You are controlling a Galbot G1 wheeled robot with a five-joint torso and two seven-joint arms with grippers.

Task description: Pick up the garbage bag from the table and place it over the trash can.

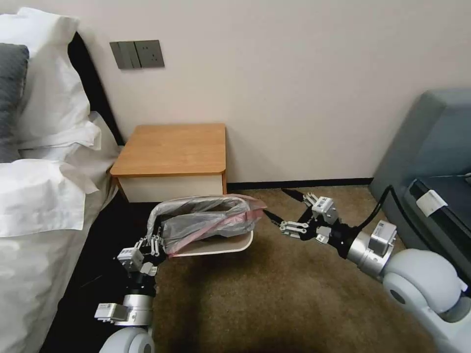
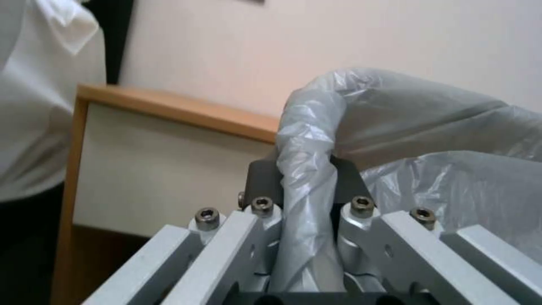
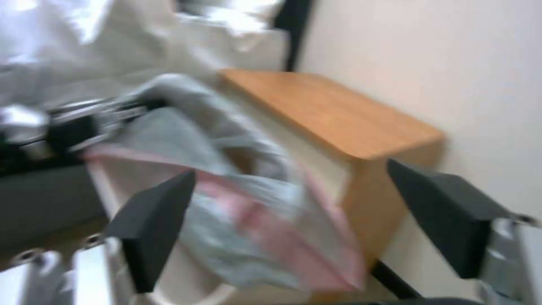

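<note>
Bedside surface (image 1: 174,149) at frame centre against the wall, below it we see the garbage bag (image 1: 206,220) draped over the trash can (image 1: 216,245), our left gripper (image 1: 154,241) fingers clenched on its lower-left edge, right gripper (image 1: 282,211) spread apart just right of it.

White pillows (image 1: 44,83) and bedding (image 1: 34,206) on the left — a grey wall switch plate (image 1: 137,54) above — brown carpet (image 1: 294,294) below.
</note>
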